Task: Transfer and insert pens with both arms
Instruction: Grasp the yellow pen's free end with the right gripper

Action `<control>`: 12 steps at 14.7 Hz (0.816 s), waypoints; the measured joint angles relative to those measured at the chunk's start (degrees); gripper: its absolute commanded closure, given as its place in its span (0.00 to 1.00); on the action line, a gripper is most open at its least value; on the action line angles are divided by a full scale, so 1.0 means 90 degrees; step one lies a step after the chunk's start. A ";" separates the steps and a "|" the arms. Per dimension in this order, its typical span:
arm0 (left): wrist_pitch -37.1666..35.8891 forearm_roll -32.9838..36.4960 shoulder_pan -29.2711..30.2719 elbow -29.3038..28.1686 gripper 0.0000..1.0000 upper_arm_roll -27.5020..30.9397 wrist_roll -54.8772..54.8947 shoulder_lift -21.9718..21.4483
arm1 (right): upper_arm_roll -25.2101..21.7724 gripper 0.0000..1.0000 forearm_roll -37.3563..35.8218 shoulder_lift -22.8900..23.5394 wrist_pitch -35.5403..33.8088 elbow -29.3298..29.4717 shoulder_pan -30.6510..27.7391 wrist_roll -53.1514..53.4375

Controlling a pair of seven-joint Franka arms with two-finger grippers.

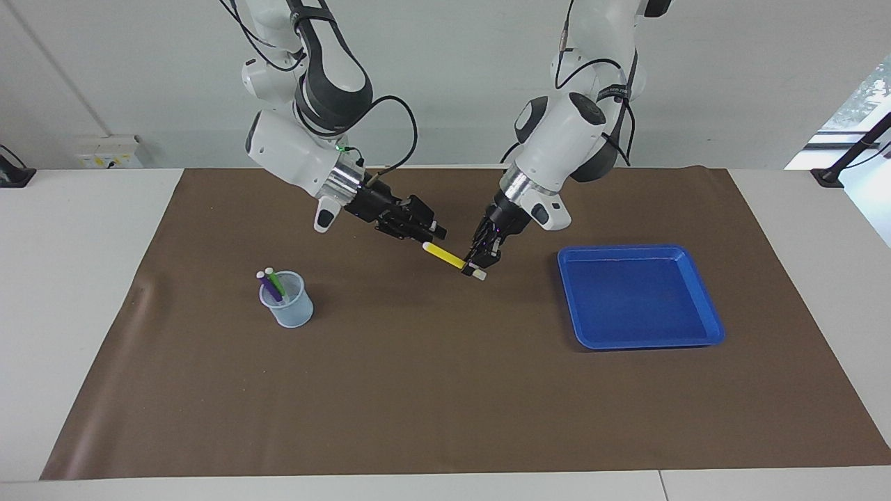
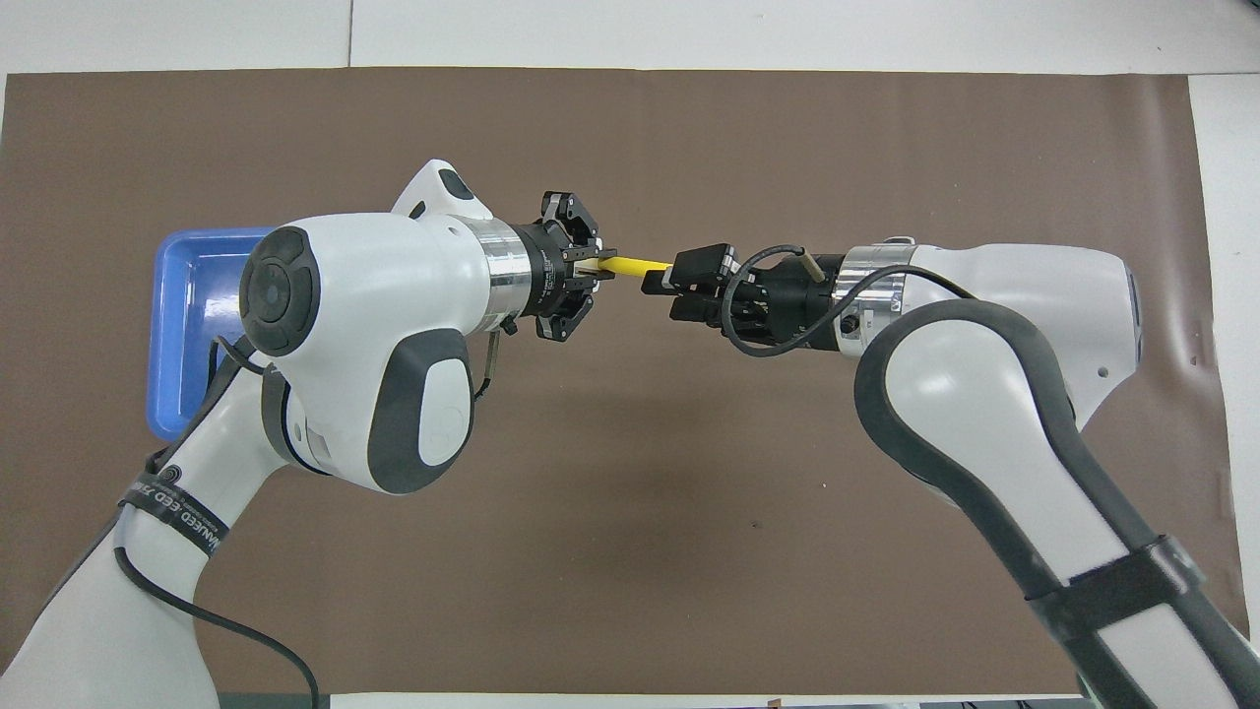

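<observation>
The yellow pen (image 1: pixel 445 256) hangs tilted in the air, its free end higher, over the middle of the mat. My left gripper (image 1: pixel 477 263) is shut on it near its pale end. The pen's free end points at my right gripper (image 1: pixel 431 229), which meets that end with its jaws narrowed and a small gap still showing. In the overhead view the yellow pen (image 2: pixel 638 264) bridges the left gripper (image 2: pixel 598 266) and the right gripper (image 2: pixel 661 286). The green pen (image 1: pixel 277 282) and the purple pen (image 1: pixel 270 287) stand in a clear cup (image 1: pixel 288 306) toward the right arm's end.
A blue tray (image 1: pixel 640 299) lies on the brown mat toward the left arm's end, its edge showing past the left arm as the tray (image 2: pixel 187 295) from above. The right arm hides the cup in the overhead view.
</observation>
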 measured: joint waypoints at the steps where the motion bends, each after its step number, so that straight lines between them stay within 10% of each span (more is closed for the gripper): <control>1: 0.0000 0.0000 -0.0028 0.0000 1.00 -0.0001 -0.0006 0.0000 | -0.0001 0.53 0.0015 0.0000 0.0009 0.0000 -0.0004 0.0000; 12: 0.0000 -0.0002 -0.0056 0.0000 1.00 -0.0001 -0.0023 0.0000 | -0.0011 0.55 0.0039 0.0003 0.0265 -0.0006 -0.0066 0.0000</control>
